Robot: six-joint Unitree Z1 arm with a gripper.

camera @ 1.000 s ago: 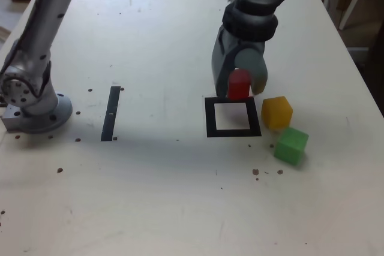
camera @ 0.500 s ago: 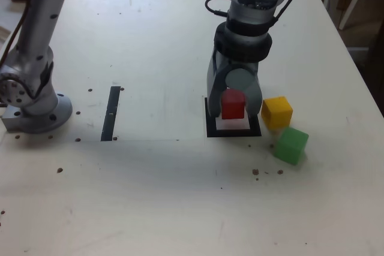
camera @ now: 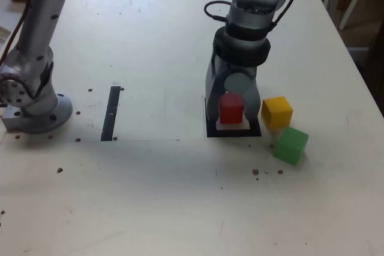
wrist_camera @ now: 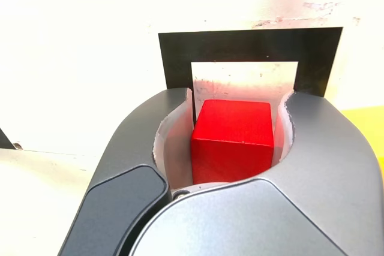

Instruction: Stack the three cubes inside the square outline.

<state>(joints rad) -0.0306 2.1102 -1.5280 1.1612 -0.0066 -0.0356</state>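
Observation:
My gripper (camera: 232,117) is shut on the red cube (camera: 231,108), holding it low within the square outline (camera: 234,132). In the wrist view the red cube (wrist_camera: 234,139) sits between the two grey jaws, over the near part of the outline's pale centre, with the black tape frame (wrist_camera: 180,58) showing beyond it. Whether the cube touches the table I cannot tell. The yellow cube (camera: 276,112) stands just to the exterior view's right of the outline. The green cube (camera: 291,144) lies a little nearer the camera than the yellow one.
A straight black tape strip (camera: 111,113) lies to the exterior view's left of the outline. The arm's grey base (camera: 36,109) stands at the far left. Small dark specks dot the white table (camera: 180,196).
The gripper has come down and toward the camera with the red cube, from behind the outline's far edge into the outline. The yellow and green cubes have not moved.

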